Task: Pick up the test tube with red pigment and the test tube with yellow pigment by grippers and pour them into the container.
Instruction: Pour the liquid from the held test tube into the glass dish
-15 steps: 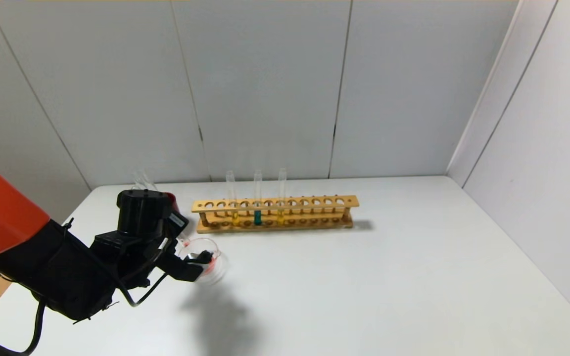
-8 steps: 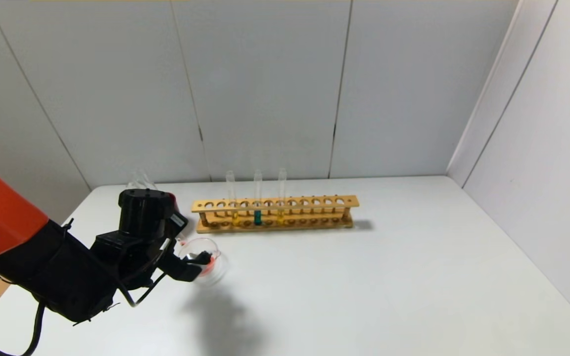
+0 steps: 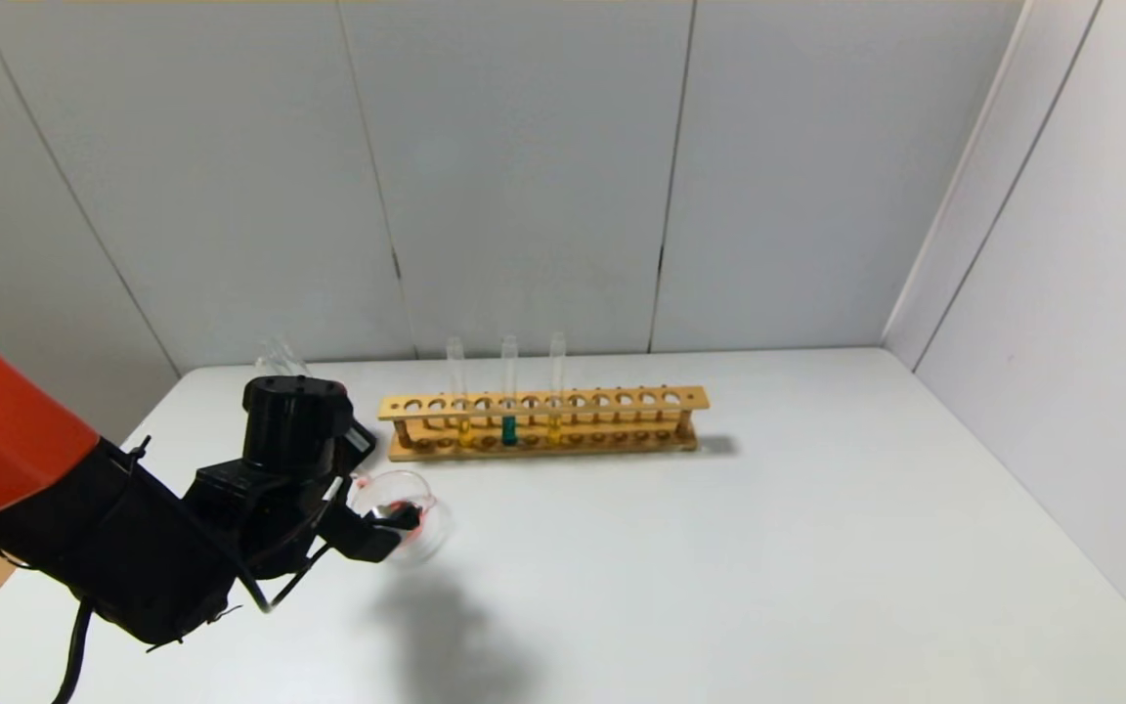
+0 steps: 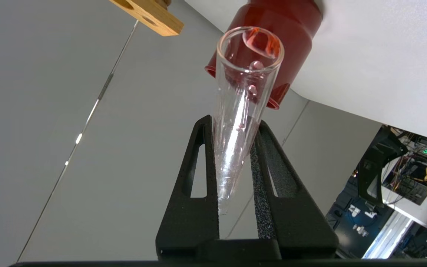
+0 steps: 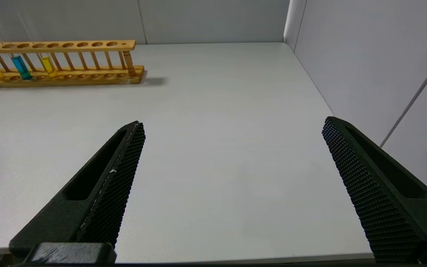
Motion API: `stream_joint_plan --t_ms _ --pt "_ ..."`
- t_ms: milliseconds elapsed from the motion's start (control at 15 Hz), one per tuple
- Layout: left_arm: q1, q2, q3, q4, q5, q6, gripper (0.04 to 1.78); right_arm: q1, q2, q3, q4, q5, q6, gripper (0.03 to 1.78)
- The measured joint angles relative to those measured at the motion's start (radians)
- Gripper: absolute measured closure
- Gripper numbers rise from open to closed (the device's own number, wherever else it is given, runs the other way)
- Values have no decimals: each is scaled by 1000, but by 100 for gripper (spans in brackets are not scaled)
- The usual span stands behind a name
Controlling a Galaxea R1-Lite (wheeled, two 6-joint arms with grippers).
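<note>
While the left gripper point(image 4: 232, 124) is clamped on the test tube with red pigment point(image 4: 241, 107), the tube is tipped mouth-outward over the container point(image 3: 405, 510), which sits on the white table point(image 3: 719, 548) just in front of the left end of the wooden rack point(image 3: 543, 422). In the left wrist view the tube is nearly drained: only red droplets and a thin red film cling inside its wall and at its lip. A smear of red liquid shows in the container at the gripper tip. An opaque dark red cup point(image 4: 272, 33) stands behind the tube mouth, beside the left end of the rack.

Rack contents, left to right, all in the left half of the rack: a tube with yellow liquid point(image 3: 464, 428), a tube with blue-green liquid point(image 3: 509, 430), a second tube with yellow liquid point(image 3: 554, 426). All three upright in their holes. From these views I cannot tell which yellow tube is the deeper colour. The remaining holes to the right hold nothing.

The right gripper point(image 5: 232, 129) hangs above bare table, right of the rack and well apart from it, jaws spread wide, nothing between them.

No labels or writing legible on any item
</note>
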Motion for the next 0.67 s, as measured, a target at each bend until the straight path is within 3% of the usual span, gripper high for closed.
stream_joint_plan --t_ms 667 --pt "-29 -11 -7 -1 79 83 150 0 0 0 0 0 0 6"
